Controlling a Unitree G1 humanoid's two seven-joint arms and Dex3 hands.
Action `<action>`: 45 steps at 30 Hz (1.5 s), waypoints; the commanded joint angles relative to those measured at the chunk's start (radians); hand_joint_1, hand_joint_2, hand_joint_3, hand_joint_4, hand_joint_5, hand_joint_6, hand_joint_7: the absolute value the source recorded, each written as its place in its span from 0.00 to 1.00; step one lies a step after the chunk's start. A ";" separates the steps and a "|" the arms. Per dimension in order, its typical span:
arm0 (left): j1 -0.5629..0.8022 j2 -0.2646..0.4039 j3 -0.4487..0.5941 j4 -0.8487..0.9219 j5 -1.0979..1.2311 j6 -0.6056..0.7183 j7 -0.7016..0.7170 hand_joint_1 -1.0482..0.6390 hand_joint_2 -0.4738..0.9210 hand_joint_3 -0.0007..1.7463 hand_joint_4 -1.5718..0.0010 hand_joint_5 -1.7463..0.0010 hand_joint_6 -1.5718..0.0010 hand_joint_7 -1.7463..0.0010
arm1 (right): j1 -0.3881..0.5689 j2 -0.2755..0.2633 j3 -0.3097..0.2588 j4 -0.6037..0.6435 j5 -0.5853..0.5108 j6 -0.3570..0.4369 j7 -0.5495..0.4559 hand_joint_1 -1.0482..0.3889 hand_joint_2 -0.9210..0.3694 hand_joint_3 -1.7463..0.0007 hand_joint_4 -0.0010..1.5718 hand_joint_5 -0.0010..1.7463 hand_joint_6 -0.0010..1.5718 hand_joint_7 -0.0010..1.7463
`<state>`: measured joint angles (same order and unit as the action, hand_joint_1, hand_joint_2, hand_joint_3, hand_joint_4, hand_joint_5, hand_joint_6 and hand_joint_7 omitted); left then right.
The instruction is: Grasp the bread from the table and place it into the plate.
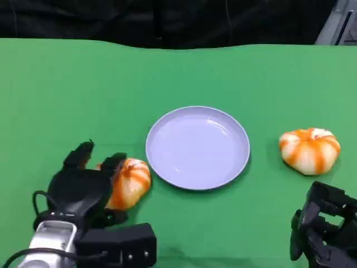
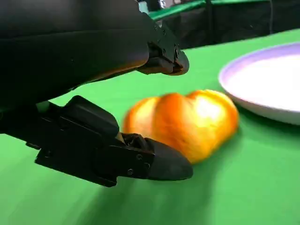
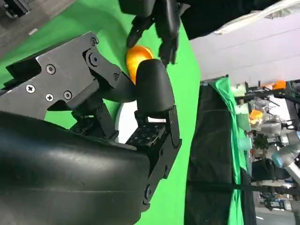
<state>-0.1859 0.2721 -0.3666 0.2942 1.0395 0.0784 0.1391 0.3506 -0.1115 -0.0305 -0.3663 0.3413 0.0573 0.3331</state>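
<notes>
— Two pieces out on the green table (image 1: 56, 100), none in the plate (image 1: 198, 148) yet. Nothing delivered, then?

— Nothing. Barely at the grasp. Bread (image 1: 131, 181) sitting on the cloth, right between the fingers (image 2: 159, 56) and the thumb (image 2: 154, 161) of the left hand (image 1: 83, 187).

— Clamped on it?

— Doesn't look so. Fingers spread, arched over the top of it, thumb low along the near side, a sliver of gap under the fingers in the left wrist view. Bracketing, not squeezing.

— And the plate, relative to those fingers?

— Just past the fingertips, beyond the bread, near but not touching it. Bare inside.

— Right hand (image 1: 323, 229)?

— Fingers curled in, nothing inside them. Second bread (image 1: 309, 149) just ahead of those fingertips, apart from them, untouched.

— So what's left?

— Nearly everything, by the look of it: closing the left fingers, lifting, carrying across past the rim, letting go inside. Probably the same again for the second piece, if wanted at all.
</notes>
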 commanded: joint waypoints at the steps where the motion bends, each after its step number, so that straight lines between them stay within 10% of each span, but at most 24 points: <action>1: -0.017 0.003 -0.025 0.035 -0.023 0.017 0.020 0.11 1.00 0.19 1.00 1.00 0.84 1.00 | 0.008 -0.009 -0.003 -0.018 0.014 0.017 0.002 0.69 0.26 0.36 0.57 0.98 0.52 0.87; 24: -0.097 0.002 -0.043 0.239 -0.192 -0.031 0.123 0.14 1.00 0.17 0.98 0.99 0.82 0.99 | 0.030 -0.011 -0.004 -0.044 0.013 0.021 0.003 0.69 0.23 0.38 0.55 1.00 0.49 0.89; 34: -0.091 -0.002 -0.020 0.292 -0.324 -0.187 0.193 0.44 1.00 0.10 0.60 0.93 0.62 0.97 | 0.038 -0.005 -0.002 -0.058 0.007 0.028 -0.006 0.69 0.24 0.39 0.55 1.00 0.50 0.88; 40: -0.115 -0.001 -0.008 0.375 -0.362 -0.291 0.264 0.58 1.00 0.14 0.28 0.73 0.29 0.91 | 0.042 -0.006 0.000 -0.066 0.003 0.036 -0.013 0.69 0.24 0.39 0.55 1.00 0.50 0.88; 42: -0.120 0.008 -0.015 0.384 -0.349 -0.320 0.303 0.59 1.00 0.14 0.38 0.40 0.20 0.89 | 0.042 -0.008 -0.001 -0.065 0.012 0.032 -0.005 0.69 0.23 0.38 0.54 1.00 0.49 0.89; 45: -0.125 0.013 -0.011 0.377 -0.343 -0.357 0.361 0.58 1.00 0.15 0.53 0.05 0.46 0.31 | 0.043 -0.008 -0.001 -0.065 0.007 0.036 -0.012 0.69 0.23 0.39 0.55 1.00 0.49 0.89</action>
<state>-0.3035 0.2686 -0.3764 0.6715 0.6865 -0.2446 0.4658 0.3880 -0.1113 -0.0282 -0.4158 0.3453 0.0901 0.3248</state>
